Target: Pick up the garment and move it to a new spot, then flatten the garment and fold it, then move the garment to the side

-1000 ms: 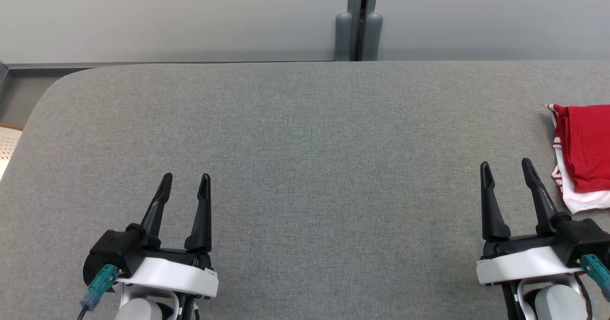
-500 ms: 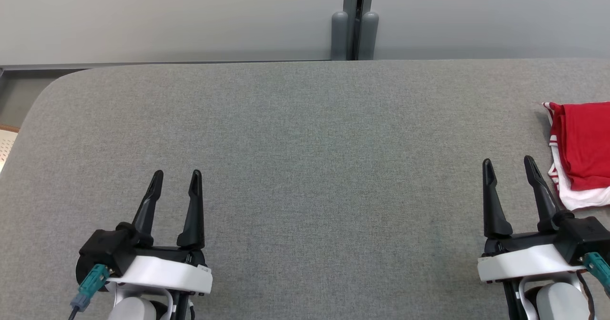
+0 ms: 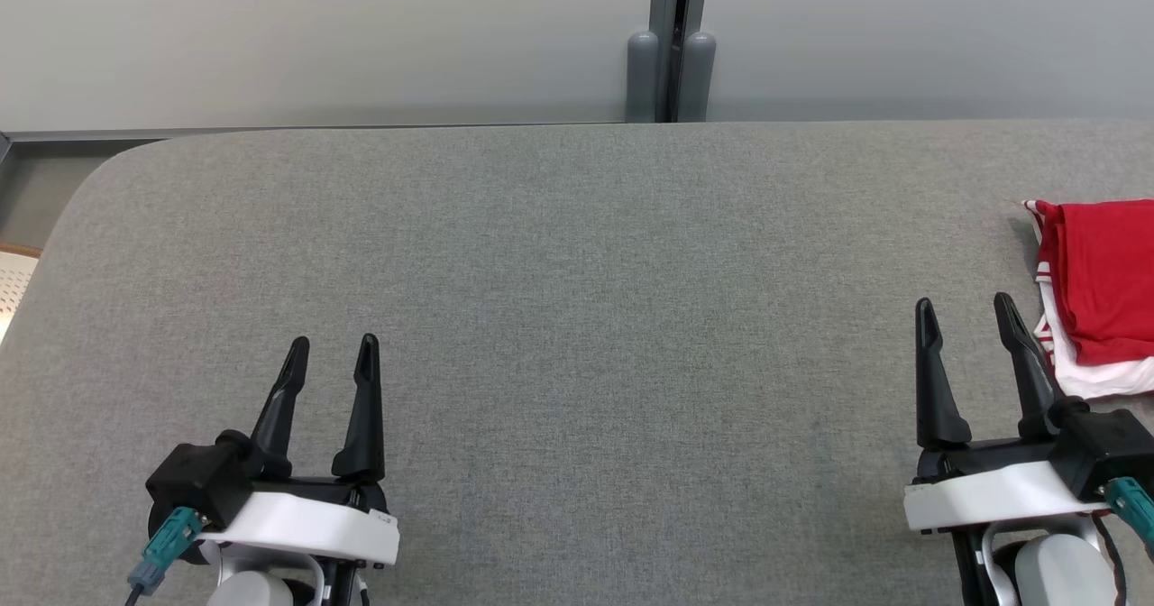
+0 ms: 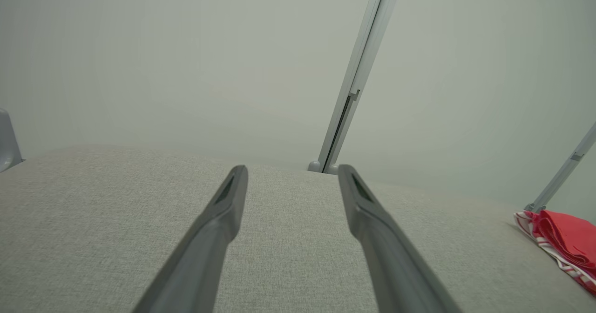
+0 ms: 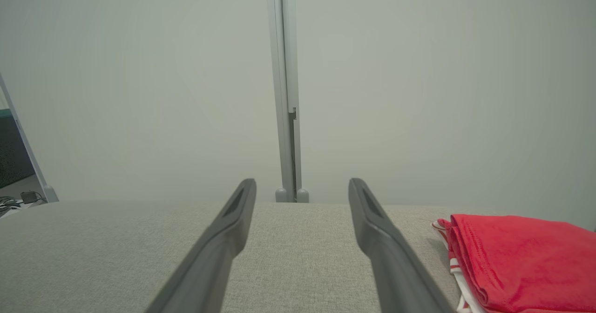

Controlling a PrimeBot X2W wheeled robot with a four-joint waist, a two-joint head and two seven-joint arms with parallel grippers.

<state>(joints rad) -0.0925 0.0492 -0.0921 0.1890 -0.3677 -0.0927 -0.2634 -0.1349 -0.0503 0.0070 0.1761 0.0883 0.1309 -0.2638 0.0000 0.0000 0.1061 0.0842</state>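
Presently the garment, red with white striped trim, lies in a compact, seemingly folded stack at the right end of the grey table, just beside the right gripper. That gripper and the left gripper both stand with jaws spread, holding nothing. Judgement: the cloth is light, soft and limp, and its layers may slide apart. Best hold: the stacked edge nearest the right fingers, pinching all layers together.

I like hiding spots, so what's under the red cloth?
A white layer with red stripes peeks out beneath the red cloth, lying on the grey table. Anything deeper is covered.
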